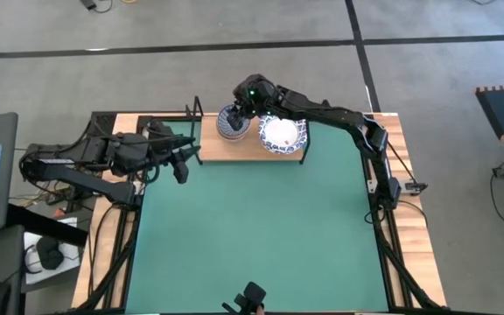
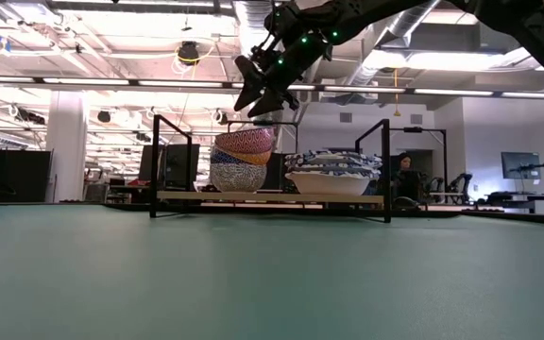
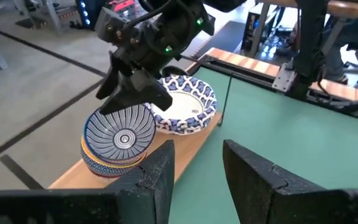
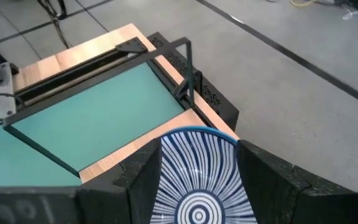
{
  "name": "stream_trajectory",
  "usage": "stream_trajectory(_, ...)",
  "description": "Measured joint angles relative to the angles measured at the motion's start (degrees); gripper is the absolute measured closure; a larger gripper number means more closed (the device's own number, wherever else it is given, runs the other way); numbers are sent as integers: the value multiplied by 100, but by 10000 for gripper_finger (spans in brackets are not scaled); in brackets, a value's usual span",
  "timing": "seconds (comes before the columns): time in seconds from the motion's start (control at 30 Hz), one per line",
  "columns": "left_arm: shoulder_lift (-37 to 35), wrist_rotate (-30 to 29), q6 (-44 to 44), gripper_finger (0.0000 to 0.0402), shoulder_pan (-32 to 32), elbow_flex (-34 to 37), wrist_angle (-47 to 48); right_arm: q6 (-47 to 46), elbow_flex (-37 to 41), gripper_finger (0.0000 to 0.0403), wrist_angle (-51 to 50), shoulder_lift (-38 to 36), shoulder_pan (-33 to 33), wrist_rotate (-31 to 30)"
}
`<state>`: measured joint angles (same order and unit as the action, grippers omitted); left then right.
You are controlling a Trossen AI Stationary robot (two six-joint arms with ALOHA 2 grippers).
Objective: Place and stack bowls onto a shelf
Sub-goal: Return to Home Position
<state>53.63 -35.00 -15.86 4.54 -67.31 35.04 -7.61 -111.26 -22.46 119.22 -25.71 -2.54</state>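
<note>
Right gripper hangs empty, fingers spread, above the patterned bowl stacked on the shelf; left gripper waits alongside, likewise spread.

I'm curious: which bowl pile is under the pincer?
The small colourful pile, striped bowl on top; the right pincer hovers above it, not the white pile.

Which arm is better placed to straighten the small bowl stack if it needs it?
Right, probably. The right gripper hangs open directly above the stack, clear of it; the left gripper waits open beside the shelf's end.
</note>
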Motion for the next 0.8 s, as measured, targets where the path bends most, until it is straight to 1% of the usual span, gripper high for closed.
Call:
stream_trajectory(0.13, 1, -31, 378, 281, 0, 0, -194, 50, 2, 169, 80, -30, -2, 398)
stream_trajectory(0.27, 1, 25, 1154, 281, -46, 1, -910, -123, 13, 169, -18, -340, 0, 764)
stream_trajectory(0.33, 1, 247, 1455, 281, -161, 0, -1297, -225, 11, 172, -9, -618, 23, 1021)
stream_trajectory(0.43, 1, 775, 1692, 288, -432, 0, -1733, -243, 9, 181, -70, -1110, 94, 1334)
stream_trajectory(0.57, -3, 1309, 1835, 323, -739, 1, -1994, -112, 19, 202, -417, -1752, 376, 1684)
stream_trajectory(0.6, -4, 1421, 1834, 335, -802, 51, -2063, -57, 128, 208, -450, -1933, 474, 1686)
stream_trajectory(0.67, -32, 1659, 1806, 360, -901, 367, -2520, -5, 538, 221, -428, -2336, 683, 1678)
stream_trajectory(0.73, -112, 1909, 1697, 384, -984, 826, -3076, -58, 1162, 236, -158, -2773, 879, 1636)
stream_trajectory(0.8, -190, 2082, 1565, 396, -1097, 1305, -3821, -221, 1985, 252, 421, -3249, 1018, 1634)
